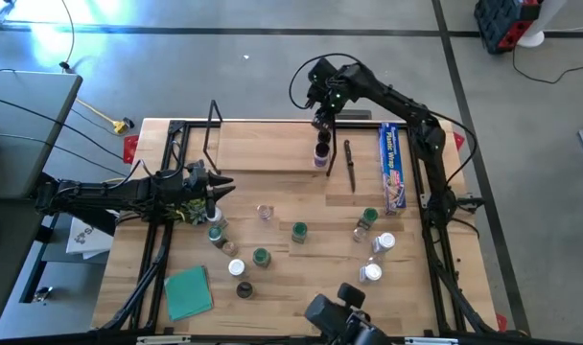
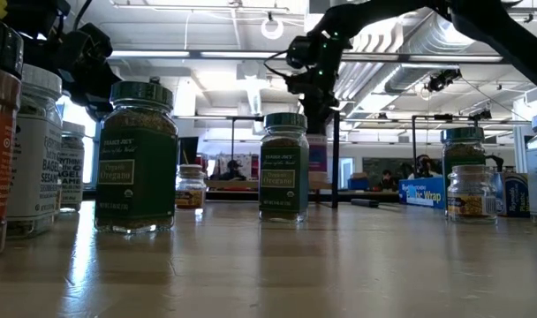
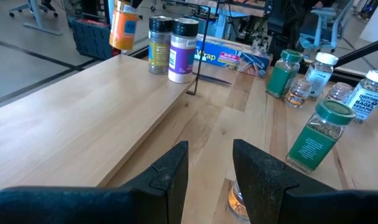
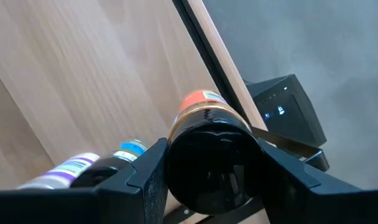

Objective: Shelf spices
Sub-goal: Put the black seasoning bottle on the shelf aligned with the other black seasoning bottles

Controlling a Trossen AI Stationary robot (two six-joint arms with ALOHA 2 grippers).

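The shelf (image 1: pixel 263 146) is a light-wood board on the table's far half. Two spice jars (image 1: pixel 321 153) stand on its right end. My right gripper (image 1: pixel 322 123) hovers over the shelf's far right corner, shut on an orange-labelled jar (image 3: pixel 123 25) with a black lid. Several more spice jars with green, white and dark lids (image 1: pixel 299 231) stand loose on the near half of the table. At the table's left, my left gripper (image 1: pixel 215 187) waits open and raised. A clear jar (image 3: pixel 236 202) shows just beyond and below its fingers. My right gripper pinches the orange jar at its black-lid end (image 4: pixel 211 165) between its two fingers (image 4: pixel 148 177), one on each side. The fingers come from above, pointing steeply down. The jar hangs below them, nearly upright and clear of the shelf board (image 3: pixel 83 112).
A blue wrap box (image 1: pixel 393 165) lies along the right edge. A thin black wire upright (image 3: pixel 195 68) stands at the shelf's right end and another (image 1: pixel 213 125) at its left. A green flat pad (image 1: pixel 188 292) lies near left. The shelf's middle and left are bare wood.
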